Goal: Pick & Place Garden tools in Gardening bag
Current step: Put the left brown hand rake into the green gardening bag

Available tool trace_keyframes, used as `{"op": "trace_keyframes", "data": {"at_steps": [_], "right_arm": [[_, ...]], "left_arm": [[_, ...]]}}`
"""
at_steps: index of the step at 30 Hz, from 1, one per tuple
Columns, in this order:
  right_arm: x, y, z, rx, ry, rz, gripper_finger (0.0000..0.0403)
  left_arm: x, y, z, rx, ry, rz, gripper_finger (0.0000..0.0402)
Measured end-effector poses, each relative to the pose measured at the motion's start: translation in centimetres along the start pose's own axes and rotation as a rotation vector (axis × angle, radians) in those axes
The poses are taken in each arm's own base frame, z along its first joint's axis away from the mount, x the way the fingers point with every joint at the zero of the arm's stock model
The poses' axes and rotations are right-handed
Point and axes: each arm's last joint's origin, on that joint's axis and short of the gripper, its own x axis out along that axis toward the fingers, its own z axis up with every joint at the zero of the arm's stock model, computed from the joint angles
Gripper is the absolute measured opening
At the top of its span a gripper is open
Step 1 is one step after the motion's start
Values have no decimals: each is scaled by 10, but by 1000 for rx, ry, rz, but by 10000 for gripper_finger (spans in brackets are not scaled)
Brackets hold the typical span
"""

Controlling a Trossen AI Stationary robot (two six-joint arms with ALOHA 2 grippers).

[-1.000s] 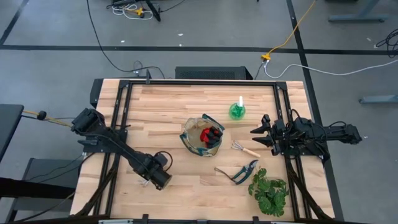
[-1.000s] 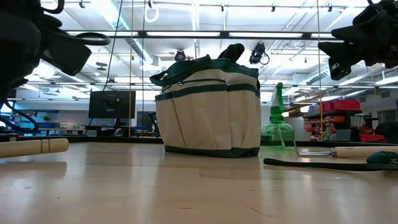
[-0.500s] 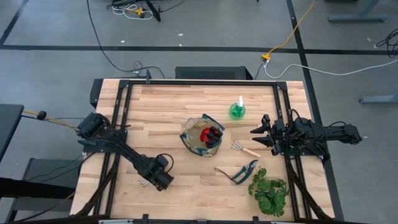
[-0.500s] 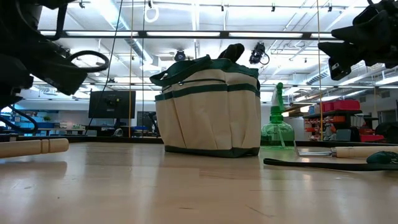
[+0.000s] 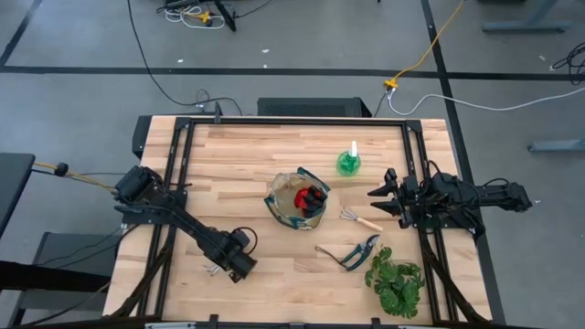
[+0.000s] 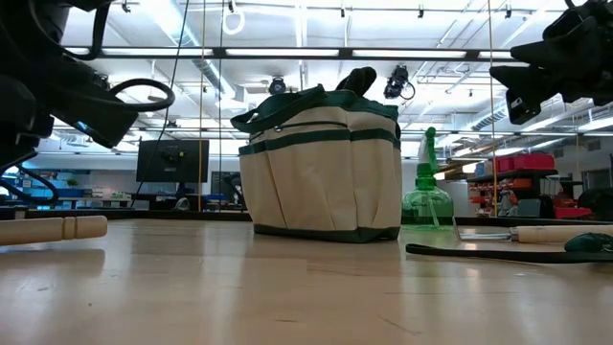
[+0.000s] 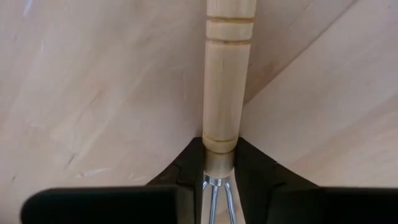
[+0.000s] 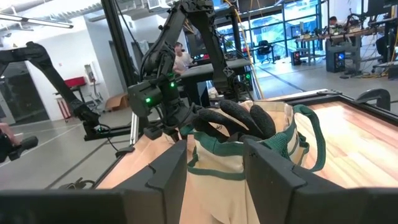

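A wooden-handled hand rake [image 7: 227,81] lies flat on the table near its left front; its handle end [image 6: 53,227] shows in the low view. My left gripper [image 5: 233,267] is down over it, shut on the handle. The tan, green-trimmed gardening bag [image 5: 297,201] stands at mid-table with red gloves [image 5: 313,196] inside. The green spray bottle [image 5: 348,162], a second hand rake [image 5: 360,219] and the pruning shears [image 5: 351,255] rest on the table to the bag's right. My right gripper [image 5: 377,200] hovers open at the right, facing the bag [image 8: 249,155]. My left gripper pinches the rake's wooden handle at its metal-collar end [image 7: 217,142] between its two fingers [image 7: 189,165]. The fingers come from above, pointing down, and lie across the handle. The rake rests flat on the table, its free handle end toward the table's right.
A leafy green plant [image 5: 397,284] sits at the near right corner beside the shears. Black frame rails [image 5: 174,174] run along the table's left and right sides. Bare wood lies between my left gripper and the bag.
My left gripper has sunk a little lower over the rake and shifted slightly toward the table's near edge. The rake's handle has stayed where it lay on the table.
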Motion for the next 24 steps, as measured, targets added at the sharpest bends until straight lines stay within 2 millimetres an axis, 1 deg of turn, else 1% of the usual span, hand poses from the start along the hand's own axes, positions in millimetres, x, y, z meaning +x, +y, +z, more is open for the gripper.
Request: {"op": "trace_keyframes", "data": {"at_steps": [5,9,15,21,24], "right_arm": [[0,0,0,0,-1,0,160],[0,0,0,0,0,0,160],[0,0,0,0,-1,0,160],[0,0,0,0,0,0,160],[0,0,0,0,-1,-1,160]], "left_arm": [[-1,-1,0,2,1,-1,68],[-10,-1,0,11,-14,42,68],[-44,-5,2,19,-161,55,68],[-86,-10,6,69,-419,-6,68],[-107,-11,8,96,-595,-13,68]]}}
